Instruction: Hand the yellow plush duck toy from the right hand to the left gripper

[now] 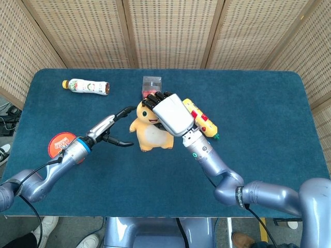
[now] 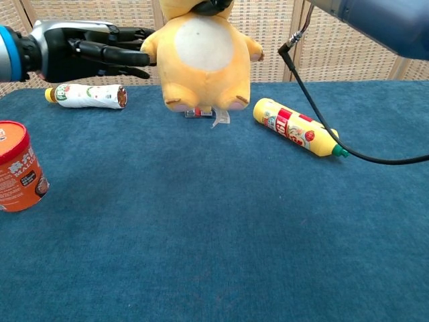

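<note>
- Right now I see the blue table [image 1: 258, 103] filling both views, its cloth running back to the wicker screen panels [image 1: 170, 31] behind.
- My right arm [image 1: 243, 188] reaches in from the near right edge and slants up toward the table's middle.
- My left arm [image 1: 36, 178] comes in from the near left corner, its forearm pointing toward the centre.
- I have the yellow plush duck toy [image 1: 149, 129] lifted clear of the cloth near the table's middle; in the chest view its feet [image 2: 204, 102] hang above the surface, and its belly faces the chest camera.
- My right hand [image 1: 170, 113] grips the toy at the head, its dark fingers curled over the top and the white back of the hand turned to the head camera.
- My left hand [image 2: 87, 54] is spread and holds nothing, fingers stretched out toward the toy's side; in the chest view the fingertips [image 2: 144, 59] reach the toy's near arm, though I cannot tell whether they touch it.
- I see a yellow bottle [image 2: 295, 127] lying on its side just right of the toy.
- An orange can [image 2: 20, 168] stands upright near the left edge.
- A white bottle [image 1: 85, 86] lies on its side at the far left.
- A small clear box [image 1: 151, 86] with something red in it sits behind the toy.
</note>
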Motion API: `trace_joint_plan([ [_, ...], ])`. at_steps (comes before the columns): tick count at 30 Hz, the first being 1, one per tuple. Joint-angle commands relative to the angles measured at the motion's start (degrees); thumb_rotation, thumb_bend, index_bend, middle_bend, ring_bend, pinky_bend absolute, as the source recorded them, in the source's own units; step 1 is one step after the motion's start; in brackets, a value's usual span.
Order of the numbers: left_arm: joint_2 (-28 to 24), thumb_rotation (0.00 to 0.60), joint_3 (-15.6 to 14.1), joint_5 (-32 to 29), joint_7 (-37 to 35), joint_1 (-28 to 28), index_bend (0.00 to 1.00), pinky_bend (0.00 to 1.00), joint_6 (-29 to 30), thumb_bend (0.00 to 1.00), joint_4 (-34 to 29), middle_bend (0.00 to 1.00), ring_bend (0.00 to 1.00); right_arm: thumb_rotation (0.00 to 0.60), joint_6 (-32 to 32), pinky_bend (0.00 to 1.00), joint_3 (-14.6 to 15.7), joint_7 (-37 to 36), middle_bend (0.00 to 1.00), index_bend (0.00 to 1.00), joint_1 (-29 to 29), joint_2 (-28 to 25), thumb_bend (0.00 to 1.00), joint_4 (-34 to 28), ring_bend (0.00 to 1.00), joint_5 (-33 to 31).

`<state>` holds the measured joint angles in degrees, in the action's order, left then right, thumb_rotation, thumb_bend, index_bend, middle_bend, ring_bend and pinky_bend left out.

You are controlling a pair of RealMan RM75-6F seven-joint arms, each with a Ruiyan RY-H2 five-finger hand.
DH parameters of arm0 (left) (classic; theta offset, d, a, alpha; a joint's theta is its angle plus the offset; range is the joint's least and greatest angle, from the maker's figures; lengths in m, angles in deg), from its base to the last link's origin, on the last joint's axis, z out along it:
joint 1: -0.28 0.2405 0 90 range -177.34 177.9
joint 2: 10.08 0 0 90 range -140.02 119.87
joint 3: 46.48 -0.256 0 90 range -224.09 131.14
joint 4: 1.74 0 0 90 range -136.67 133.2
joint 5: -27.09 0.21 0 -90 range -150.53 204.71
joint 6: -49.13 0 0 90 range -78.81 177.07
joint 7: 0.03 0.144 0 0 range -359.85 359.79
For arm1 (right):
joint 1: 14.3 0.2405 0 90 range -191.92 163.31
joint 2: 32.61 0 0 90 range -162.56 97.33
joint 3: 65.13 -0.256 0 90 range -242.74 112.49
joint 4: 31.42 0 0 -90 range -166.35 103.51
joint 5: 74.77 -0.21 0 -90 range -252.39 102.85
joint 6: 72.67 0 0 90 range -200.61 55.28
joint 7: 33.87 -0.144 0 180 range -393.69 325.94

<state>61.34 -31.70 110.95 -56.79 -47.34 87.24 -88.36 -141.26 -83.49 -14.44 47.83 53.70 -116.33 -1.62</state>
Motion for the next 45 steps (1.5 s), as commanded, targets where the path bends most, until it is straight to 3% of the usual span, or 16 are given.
trace_joint_plan([
  [1, 1.6, 0.514, -0.1, -0.2, -3.6, -2.4, 0.0, 0.05, -2.9, 0.0, 0.3, 0.0, 0.0, 0.6, -0.2, 0.64, -0.4, 0.3, 0.64, 0.66, 0.2, 0.6, 0.62, 0.3, 0.66, 0.2],
  [10, 3.9, 0.514, -0.4, 0.7, -10.0, -3.5, 0.0, 0.05, -1.4, 0.0, 1.5, 0.0, 0.0, 0.6, -0.9, 0.64, -3.0, -2.1, 0.65, 0.66, 1.7, 4.1, 0.62, 2.5, 0.66, 1.0],
  [18, 4.7, 0.514, -0.6, 2.1, -15.9, -4.0, 0.0, 0.09, 0.7, 0.0, 1.9, 0.0, 0.0, 0.6, -1.3, 0.64, -3.0, -1.9, 0.65, 0.66, 2.4, 6.3, 0.62, 4.3, 0.66, 2.7],
  [22, 4.7, 0.586, -1.3, 3.1, -18.6, -4.3, 0.0, 0.17, 1.5, 0.0, 2.3, 0.0, 0.02, 0.6, -1.6, 0.64, -3.0, -2.2, 0.65, 0.66, 2.2, 6.6, 0.62, 5.2, 0.66, 3.3],
  [25, 4.8, 0.6, -1.5, 3.3, -20.1, -4.5, 0.01, 0.3, 2.0, 0.0, 2.8, 0.06, 0.13, 0.6, -1.9, 0.64, -3.0, -2.7, 0.65, 0.66, 1.9, 6.5, 0.61, 5.3, 0.66, 3.6],
  [27, 5.1, 0.6, -1.8, 3.5, -21.0, -4.7, 0.09, 0.37, 2.4, 0.0, 3.1, 0.16, 0.21, 0.6, -2.1, 0.64, -3.0, -3.1, 0.65, 0.66, 1.6, 6.5, 0.61, 5.4, 0.66, 3.8],
  [30, 5.6, 0.6, -2.0, 3.6, -22.0, -4.9, 0.33, 0.49, 3.0, 0.01, 3.7, 0.37, 0.38, 0.6, -2.2, 0.64, -2.9, -3.4, 0.65, 0.66, 1.3, 6.4, 0.61, 5.5, 0.66, 4.1],
  [32, 6.0, 0.6, -1.9, 2.4, -21.7, -4.9, 0.46, 0.53, 2.9, 0.05, 4.1, 0.48, 0.47, 0.6, -2.2, 0.64, -3.0, -3.5, 0.65, 0.66, 1.1, 6.3, 0.62, 5.5, 0.66, 4.3],
  [34, 6.3, 0.6, -1.8, 0.6, -20.3, -5.1, 0.58, 0.57, 2.3, 0.16, 4.2, 0.57, 0.54, 0.6, -2.2, 0.64, -3.0, -3.6, 0.65, 0.66, 1.0, 6.2, 0.61, 5.4, 0.66, 4.6],
  [38, 6.7, 0.6, -0.9, -3.6, -17.1, -4.9, 0.69, 0.62, 1.6, 0.3, 3.6, 0.65, 0.6, 0.6, -2.2, 0.64, -3.1, -3.7, 0.65, 0.66, 0.6, 5.7, 0.61, 4.9, 0.67, 4.9],
  [45, 7.1, 0.6, 0.2, -8.4, -12.1, -4.3, 0.72, 0.63, 1.8, 0.35, 2.4, 0.67, 0.62, 0.6, -2.4, 0.64, -2.9, -4.0, 0.63, 0.64, -0.3, 5.2, 0.6, 4.5, 0.66, 5.3],
])
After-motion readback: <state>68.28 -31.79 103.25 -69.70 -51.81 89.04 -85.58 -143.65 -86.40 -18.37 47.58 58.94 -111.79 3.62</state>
